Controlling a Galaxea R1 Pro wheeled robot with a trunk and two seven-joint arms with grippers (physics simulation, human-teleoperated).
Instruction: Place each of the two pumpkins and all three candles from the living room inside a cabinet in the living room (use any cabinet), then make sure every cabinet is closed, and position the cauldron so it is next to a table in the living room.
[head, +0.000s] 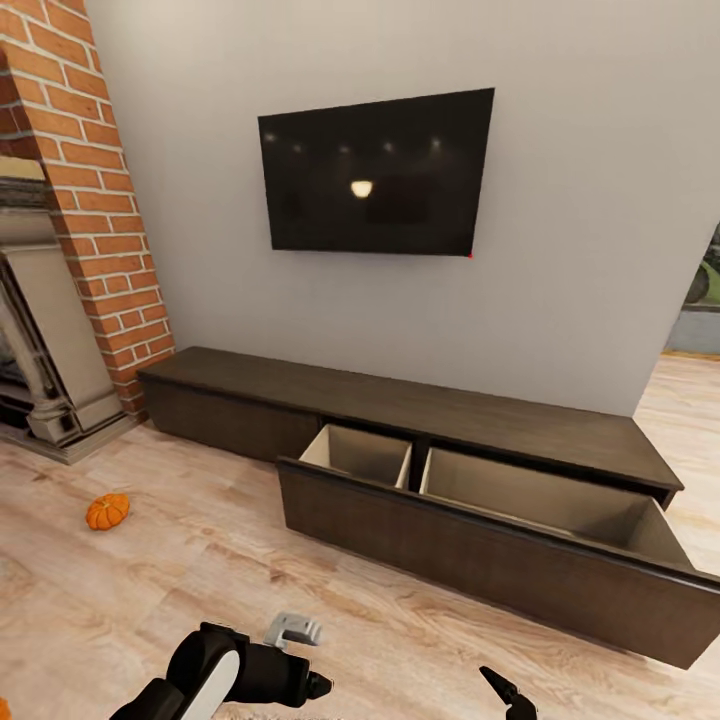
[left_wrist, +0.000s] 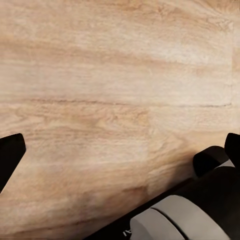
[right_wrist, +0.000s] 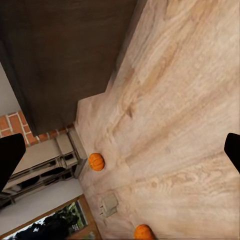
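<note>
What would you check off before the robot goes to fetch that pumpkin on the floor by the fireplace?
1. Cabinet drawer pulled open, ready for loading: ok.
2. Drawer has free space: ok, the two tan compartments look bare as far as they show.
3. Pumpkin in plain sight on the wood floor near the brick fireplace: ok.
4. Second pumpkin located: ok, seen in the right wrist view.
5. Left gripper free: ok, fingers spread, only floor between them.
6. Right gripper free: ok, likewise.
</note>
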